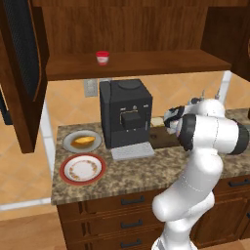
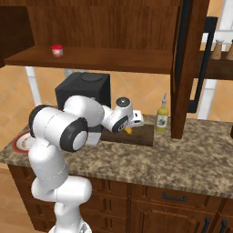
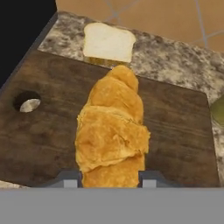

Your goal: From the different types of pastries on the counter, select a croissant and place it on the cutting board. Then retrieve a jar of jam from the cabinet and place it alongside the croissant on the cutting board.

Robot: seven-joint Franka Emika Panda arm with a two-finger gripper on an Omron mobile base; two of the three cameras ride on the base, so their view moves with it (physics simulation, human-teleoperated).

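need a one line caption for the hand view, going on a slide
Hand shut on the croissant, held over the dark cutting board, with a slice of bread on the counter beyond.

croissant (image 3: 113, 127) over cutting board (image 3: 179, 127), bread slice (image 3: 108, 42) behind

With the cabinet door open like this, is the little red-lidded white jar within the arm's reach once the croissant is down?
Probably yes: the red-lidded white jar stands alone near the plank shelf's front edge, door swung aside.
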